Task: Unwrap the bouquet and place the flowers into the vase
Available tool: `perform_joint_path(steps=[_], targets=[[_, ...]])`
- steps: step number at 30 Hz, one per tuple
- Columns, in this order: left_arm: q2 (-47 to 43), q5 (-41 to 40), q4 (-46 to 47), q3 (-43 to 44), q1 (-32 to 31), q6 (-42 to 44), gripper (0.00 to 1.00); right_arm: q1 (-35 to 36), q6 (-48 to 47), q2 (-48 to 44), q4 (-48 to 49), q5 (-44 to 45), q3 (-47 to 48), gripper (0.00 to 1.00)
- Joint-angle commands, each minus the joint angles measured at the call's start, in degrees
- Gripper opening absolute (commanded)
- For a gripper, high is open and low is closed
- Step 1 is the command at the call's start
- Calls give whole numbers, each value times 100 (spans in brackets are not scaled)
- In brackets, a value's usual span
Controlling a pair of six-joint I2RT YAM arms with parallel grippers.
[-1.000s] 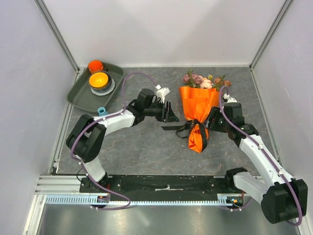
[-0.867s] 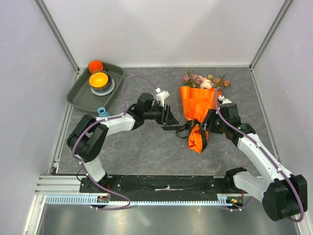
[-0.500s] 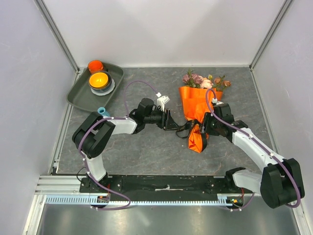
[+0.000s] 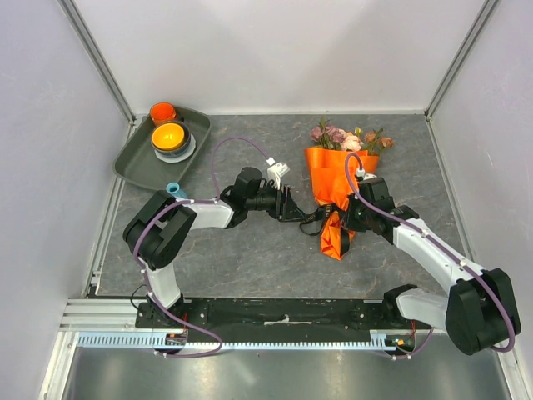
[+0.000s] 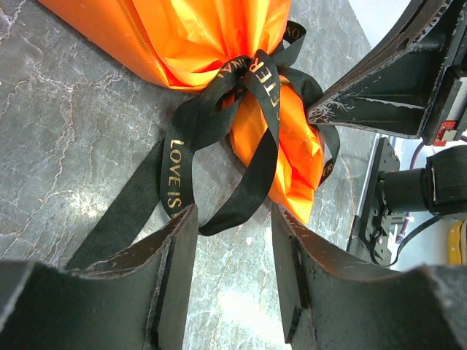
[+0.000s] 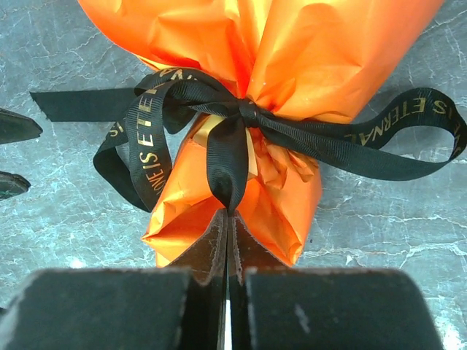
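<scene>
The bouquet (image 4: 337, 177) lies on the table in its orange paper, with the flowers (image 4: 346, 137) poking out at the far end. A black ribbon (image 6: 228, 157) with gold lettering is tied round its narrow part. My right gripper (image 6: 228, 216) is shut on a hanging loop of that ribbon, over the bouquet's near end (image 4: 340, 218). From the left, my left gripper (image 5: 233, 211) stands open, low over the table; another ribbon loop (image 5: 252, 175) lies just past its fingertips, and nothing is between the jaws. The teal vase (image 4: 173, 189) peeks out behind the left arm.
A dark grey tray (image 4: 133, 162) at the back left holds an orange bowl (image 4: 169, 135) and an orange cup (image 4: 162, 111). White walls and metal posts close in the table on three sides. The vase stands close to the tray's near corner.
My right gripper moved in over the bouquet's near end and closed on the ribbon loop. The left arm dipped a little and has since held still.
</scene>
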Motion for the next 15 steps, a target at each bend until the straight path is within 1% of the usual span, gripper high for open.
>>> perform_joint_path(steps=[1, 4, 8, 12, 15], targets=[[-43, -43, 315, -47, -54, 136, 52, 36, 19, -293, -92, 159, 315, 0], [-7, -113, 254, 14, -54, 206, 52, 35, -7, -530, -294, 256, 517, 0], [89, -569, -282, 286, -54, 364, 52, 36, -7, -811, -479, 300, 694, 0], [448, -457, -423, 646, -80, 373, 51, 36, 28, -1005, -497, 300, 852, 0], [555, -264, -493, 910, -133, 539, 50, 36, 28, -944, -453, 300, 905, 0]])
